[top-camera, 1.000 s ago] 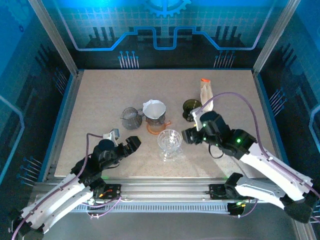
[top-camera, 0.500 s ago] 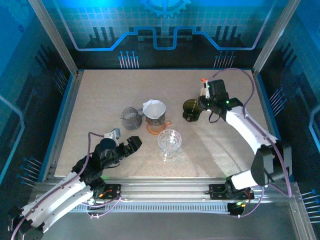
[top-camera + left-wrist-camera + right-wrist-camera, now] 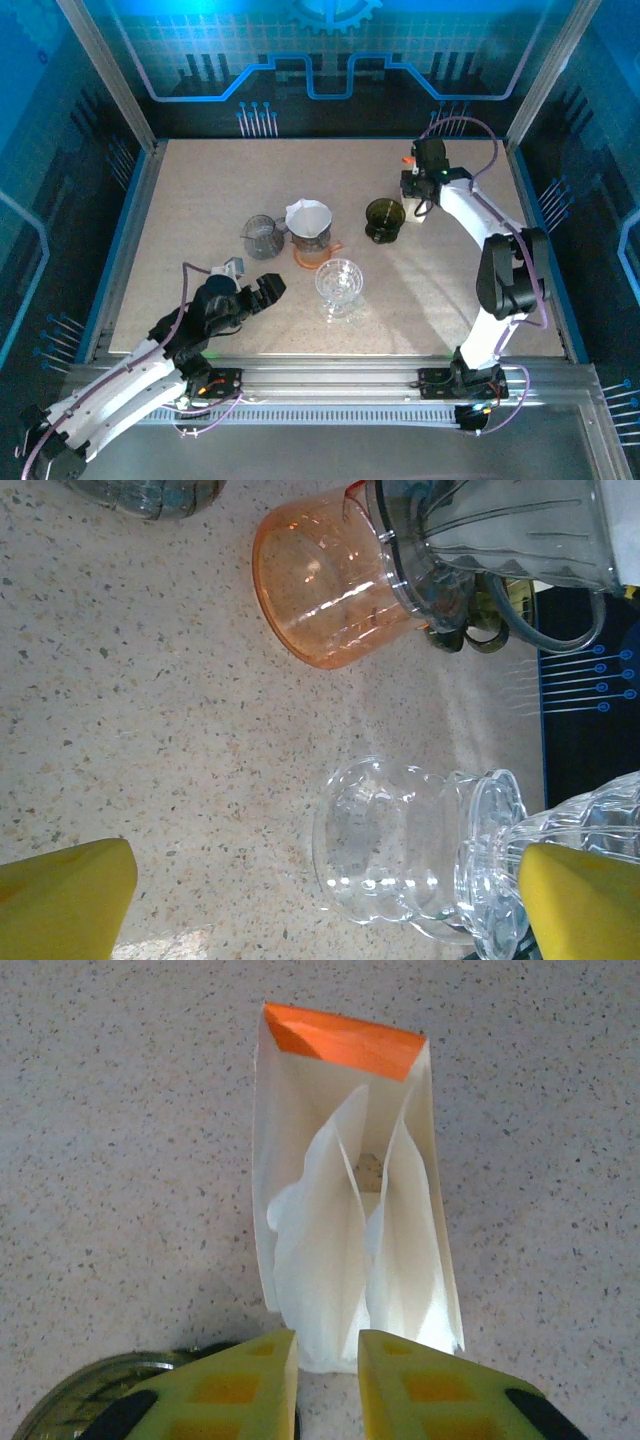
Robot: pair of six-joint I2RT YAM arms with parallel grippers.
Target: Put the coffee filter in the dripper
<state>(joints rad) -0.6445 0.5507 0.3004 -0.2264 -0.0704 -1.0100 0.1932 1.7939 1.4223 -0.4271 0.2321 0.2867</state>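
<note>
Right arm (image 3: 466, 211) has swung far back, its tool (image 3: 327, 1348) part open above the coffee filter (image 3: 322, 1230), long axis pointing straight away.

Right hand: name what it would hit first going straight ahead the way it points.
The right hand would first meet the white coffee filters standing in their orange-topped packet, directly ahead; depth is unclear, so it may already touch them.

- A clear ribbed glass (image 3: 340, 285) stood toward the front of the speckled table (image 3: 200, 190).
- An orange see-through cup (image 3: 325, 590) stood just behind the glass, a little to its left.
- A small grey glass cup (image 3: 262, 237) stood left of the orange one.
- A dark green cup (image 3: 384, 219) stood off to the right.
</note>
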